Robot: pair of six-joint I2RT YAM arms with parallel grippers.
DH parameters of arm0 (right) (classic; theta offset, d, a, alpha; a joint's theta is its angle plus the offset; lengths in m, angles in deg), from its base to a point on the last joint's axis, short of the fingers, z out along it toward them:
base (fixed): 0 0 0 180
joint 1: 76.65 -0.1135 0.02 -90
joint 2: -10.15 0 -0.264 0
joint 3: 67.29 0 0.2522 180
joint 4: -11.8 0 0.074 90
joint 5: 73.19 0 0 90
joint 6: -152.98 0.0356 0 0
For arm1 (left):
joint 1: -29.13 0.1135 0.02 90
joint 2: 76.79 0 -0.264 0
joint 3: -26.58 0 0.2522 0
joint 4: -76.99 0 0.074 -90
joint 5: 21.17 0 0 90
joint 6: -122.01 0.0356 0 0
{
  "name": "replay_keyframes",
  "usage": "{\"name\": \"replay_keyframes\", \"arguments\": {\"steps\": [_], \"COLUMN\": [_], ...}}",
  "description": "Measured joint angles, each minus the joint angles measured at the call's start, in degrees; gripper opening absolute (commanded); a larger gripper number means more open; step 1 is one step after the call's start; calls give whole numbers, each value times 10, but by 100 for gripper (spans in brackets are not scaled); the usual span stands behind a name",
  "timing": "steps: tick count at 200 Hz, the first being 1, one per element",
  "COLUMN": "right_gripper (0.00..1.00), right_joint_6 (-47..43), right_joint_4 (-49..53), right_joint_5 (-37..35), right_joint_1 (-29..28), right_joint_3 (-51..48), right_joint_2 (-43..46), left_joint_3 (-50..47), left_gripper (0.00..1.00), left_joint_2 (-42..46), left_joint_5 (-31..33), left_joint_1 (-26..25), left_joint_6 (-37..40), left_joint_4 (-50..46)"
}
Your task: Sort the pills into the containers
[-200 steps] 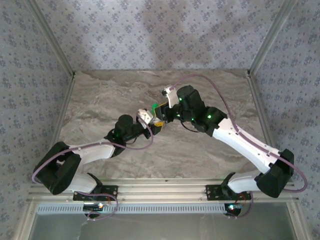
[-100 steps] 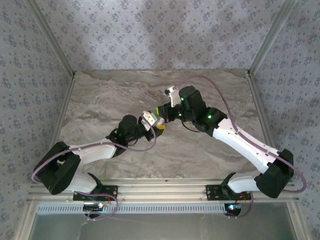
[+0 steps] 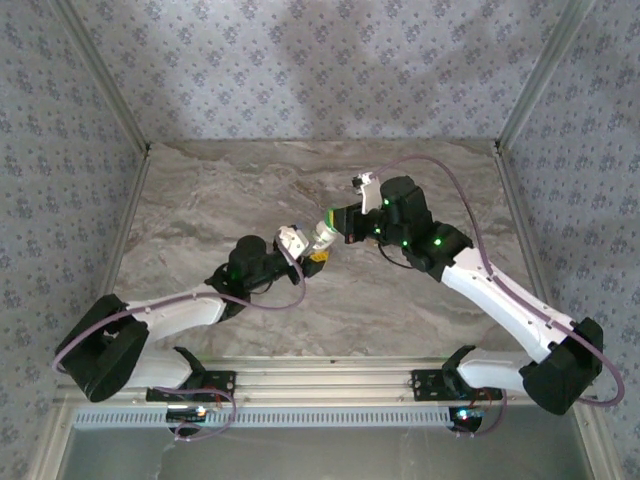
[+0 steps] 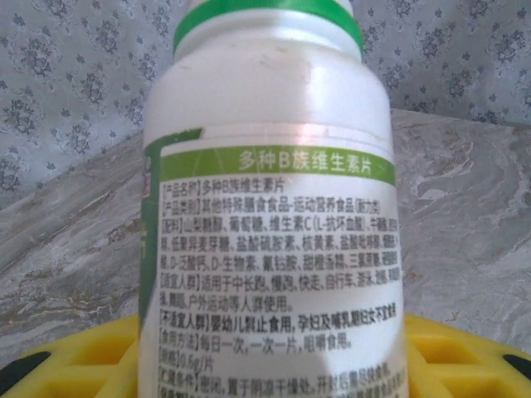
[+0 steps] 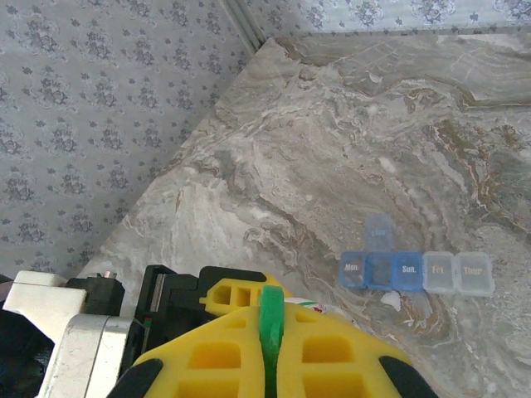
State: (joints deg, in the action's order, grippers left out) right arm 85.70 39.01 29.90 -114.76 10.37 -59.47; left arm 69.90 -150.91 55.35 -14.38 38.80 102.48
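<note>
Pulled back rightward just now with the right end effector (image 3: 346, 222), baring the bottle (image 3: 322, 235) between the two — probably cap work ahead of any pouring. Clamped partly spread round the bottle's body with the left end effector (image 3: 296, 242). Pressed together on the right, thin green strip (image 5: 269, 332) between the fingers (image 5: 332, 348) — pinched or merely behind, cannot tell. Waiting on the table (image 5: 332, 149): pill organizer (image 5: 415, 272).

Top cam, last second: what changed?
Right gripper pulled back to the right, away from the left gripper, uncovering the white bottle between them. Left arm shifted slightly. Right jaws closed. Unchanged: left gripper's hold on the bottle.
</note>
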Motion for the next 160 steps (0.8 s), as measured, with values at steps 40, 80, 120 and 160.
{"name": "replay_keyframes", "arguments": {"steps": [40,80,120,160], "right_gripper": [0,8,20,29], "right_joint_6": [-2,-30,-52,-54], "right_joint_4": [0,10,31,32], "right_joint_5": [-2,7,19,42], "right_joint_1": [0,-21,-43,-62], "right_joint_3": [0,22,69,77], "right_joint_2": [0,-8,-41,-54], "left_joint_3": [-1,-1,-1,-1], "left_gripper": [0,0,0,0], "left_joint_2": [2,2,2,2], "left_joint_5": [1,3,16,20], "left_joint_1": [0,0,4,4], "left_joint_6": [-2,-3,-6,-6], "left_joint_4": [0,5,20,19]}}
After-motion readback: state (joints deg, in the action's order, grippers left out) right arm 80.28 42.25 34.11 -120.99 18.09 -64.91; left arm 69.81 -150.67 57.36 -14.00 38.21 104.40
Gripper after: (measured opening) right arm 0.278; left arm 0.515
